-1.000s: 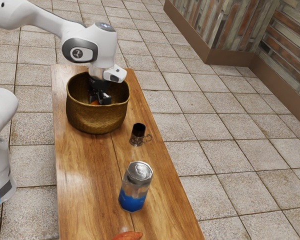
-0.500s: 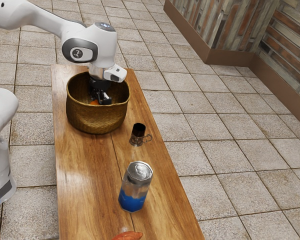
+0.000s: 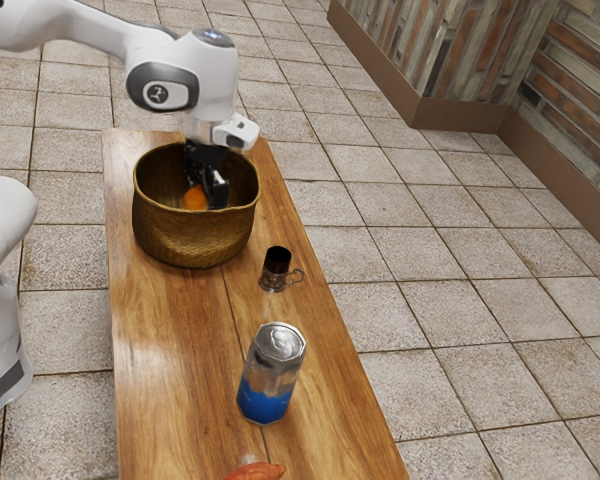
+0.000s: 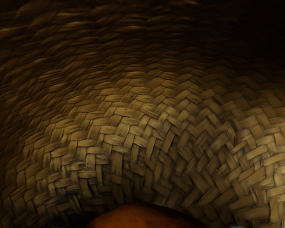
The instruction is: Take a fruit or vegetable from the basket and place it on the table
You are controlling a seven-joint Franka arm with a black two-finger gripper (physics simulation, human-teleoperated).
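inside the round brown woven basket (image 3: 192,238), your black two-finger gripper (image 3: 207,195) is clamped on a rounded orange fruit or vegetable (image 3: 194,199); grasp seemingly done, lifting clear and placing on the wooden table (image 3: 170,370) remain.

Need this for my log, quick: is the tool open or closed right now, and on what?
Tool: closed, holding an orange-colored item inside the basket.

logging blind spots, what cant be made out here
Any grip on the orange piece: exterior view; gripper and basket hide it.
Orange piece's full outline: wrist view; lower edge cuts it.
Reddish item's full outline: exterior view; lower edge cuts it.
Basket's weave, partly: wrist view; shadow hides it.
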